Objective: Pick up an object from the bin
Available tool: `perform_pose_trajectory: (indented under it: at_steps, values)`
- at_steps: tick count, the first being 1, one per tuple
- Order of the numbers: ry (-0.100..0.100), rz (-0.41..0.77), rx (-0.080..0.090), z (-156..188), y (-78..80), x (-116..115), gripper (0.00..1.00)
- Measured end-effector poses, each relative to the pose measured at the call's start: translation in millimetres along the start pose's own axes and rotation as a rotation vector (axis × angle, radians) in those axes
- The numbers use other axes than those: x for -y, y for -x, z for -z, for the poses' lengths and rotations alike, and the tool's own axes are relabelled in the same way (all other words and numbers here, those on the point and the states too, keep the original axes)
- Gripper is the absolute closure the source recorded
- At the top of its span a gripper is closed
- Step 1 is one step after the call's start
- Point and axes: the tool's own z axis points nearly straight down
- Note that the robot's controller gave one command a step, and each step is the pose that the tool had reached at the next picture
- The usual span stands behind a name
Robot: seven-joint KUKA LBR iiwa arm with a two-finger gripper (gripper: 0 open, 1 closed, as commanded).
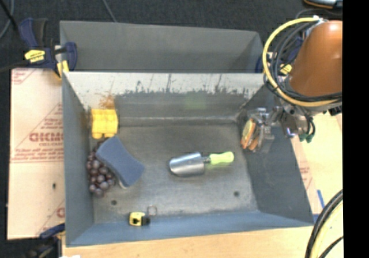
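**Bin** [173, 49], grey metal. Contents listed from 9 o'clock across to 3 o'clock.

1. **Yellow block** [104, 122]: at 10 o'clock, against the left wall near the back corner.
2. **Purple grapes** [98, 175]: a dark bunch at 8 o'clock, tucked against the left wall.
3. **Blue sponge** [121, 162]: at 9 o'clock, lying askew just below the block, one edge touching the grapes.
4. **Yellow-and-black piece** [137, 219]: at 7 o'clock by the front wall (too small to identify).
5. **Metal scoop** [199, 163]: just off centre toward 5 o'clock, lying flat. The silver bowl points to 9 o'clock and the green handle to 3 o'clock. It is well apart from everything else.
6. **Gripper** [256, 131]: at 3 o'clock, over the right sloped wall. Whether it is released or clenched cannot be told. An orange-brown bit [248, 135] sits at its tip (robot part or bin item, undetermined), so no grasp is entered.

**Task thing:** none is secured. The scoop is the nearest loose item, at the gripper's 8 o'clock with its handle end closest, and is judged the likeliest candidate.

**Risks:**
- Descending from here would probably meet the sloped wall, not the floor.
- The scoop's rounded metal bowl may slip or roll out of a pinch, so the handle looks the safer hold.
- A reach toward 9 o'clock risks taking the sponge and grapes together, since they touch.
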Motion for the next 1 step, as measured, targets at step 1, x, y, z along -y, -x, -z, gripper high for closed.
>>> perform_pose_trajectory:
  at_steps: [1]
  values:
    - [-0.001,-0.037,0.002,128.1,21.3,26.5,1.00]
